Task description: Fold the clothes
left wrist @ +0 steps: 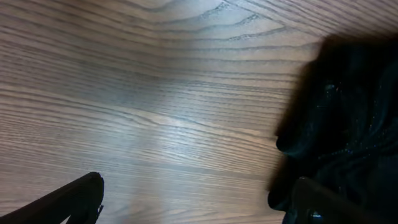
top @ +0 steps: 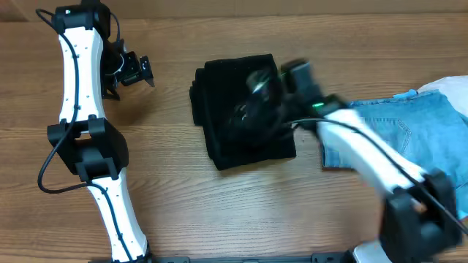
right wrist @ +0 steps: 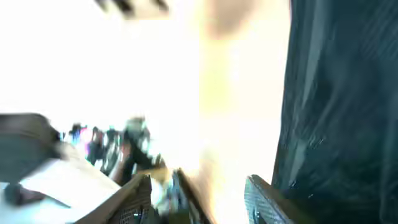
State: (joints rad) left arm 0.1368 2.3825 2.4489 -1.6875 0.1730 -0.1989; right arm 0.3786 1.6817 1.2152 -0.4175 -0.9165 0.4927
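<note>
**A:** The right arm (top: 365, 157) is closest to the overhead lens. It comes in from 5 o'clock with its white link slanting toward table centre. It is heavily blurred.

**B:** Its gripper?

**A:** The right gripper (top: 263, 82) is over the black garment (top: 241, 124), at about that garment's middle. The overhead view is too smeared to read the jaws. The wrist view is washed out, but the fingers (right wrist: 140, 196) show spread, with a bright gap between them and nothing in it. So it is released.

**B:** Touching the cloth?

**A:** Cannot tell. In the wrist view, dark fabric fills everything at 3 o'clock of the fingers.

**B:** Left side?

**A:** The left arm (top: 77, 88) rises from 7 o'clock and runs up the left edge. The left gripper (top: 148, 71) is at 10 o'clock on the table, pointing nearly straight down. It is near the garment's 9 o'clock side but apart from it. Its jaws are spread wide. The wrist view shows one finger in each lower corner with bare wood between, and it grips nothing.

**B:** Where are the clothes?

**A:** The black garment is a compact, roughly square folded stack at about table centre, flat on the wooden table (top: 183, 197). Layered edges show along its 9 o'clock side. The light-blue denim (top: 409, 124) lies at 3 o'clock, spread flat and running off the right edge. Its 9 o'clock end is close to the black stack. The right arm crosses over that spot, so I cannot tell whether they touch.
</note>
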